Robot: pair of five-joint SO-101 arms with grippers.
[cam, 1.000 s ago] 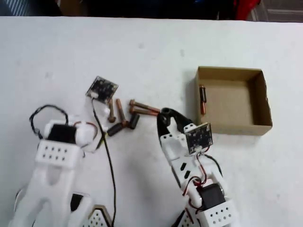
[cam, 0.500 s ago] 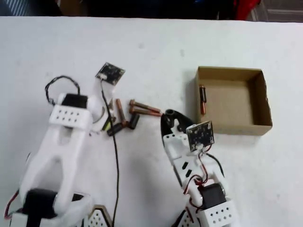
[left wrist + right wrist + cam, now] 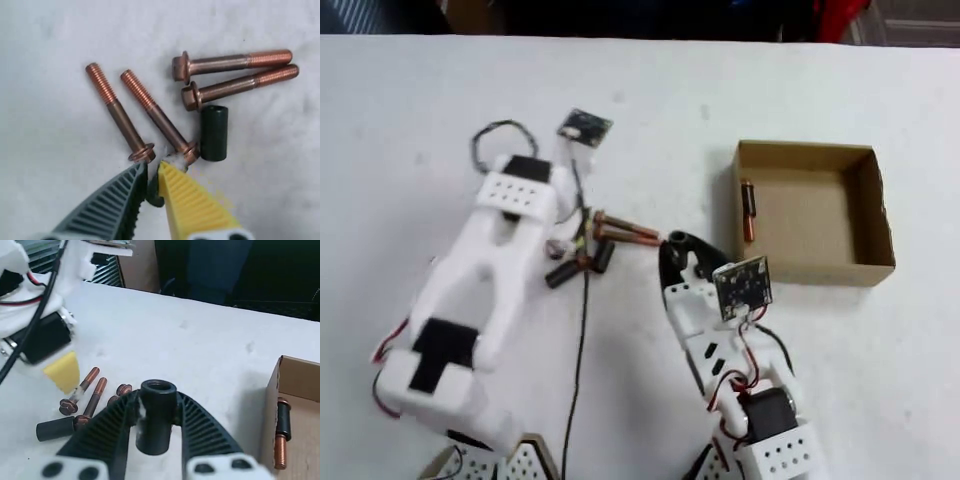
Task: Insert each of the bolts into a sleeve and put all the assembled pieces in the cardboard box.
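Held sleeve: black tube (image 3: 155, 415) with its open bore end up, upright between the black fingers of the right gripper (image 3: 156, 400), which is clamped on its sides; it sits just past the loose pile, between the pile and the box.
Loose bolts: four copper-coloured bolts (image 3: 152, 112) with flanged heads and half-threaded shanks, flat on the table between the two arms. Two lie side by side and touching; the other two are roughly parallel, heads toward the left gripper.
Free sleeve: short, matte black (image 3: 214, 132), lying on its side, one end just beside a bolt head.
Second free sleeve: same look (image 3: 55, 429), lying near the heads of the parallel pair (the dark shape in the left gripper's gap looks like this one, on the table below).
Assembled piece: a bolt in a black sleeve (image 3: 748, 212), threads sticking out, lying in the cardboard box against the wall nearest the arms.
Cardboard box: brown, open-topped (image 3: 820, 272), shallow, on the right side of the table.
Left gripper: tips (image 3: 152, 167) over the bolt heads; gray finger (image 3: 115, 205) and yellow finger (image 3: 190, 205) nearly together with a slim gap, pinching nothing.
Table: white, lightly scuffed (image 3: 440, 90).
Print: marks on the wrist camera boards (image 3: 742, 285) are too small to read.
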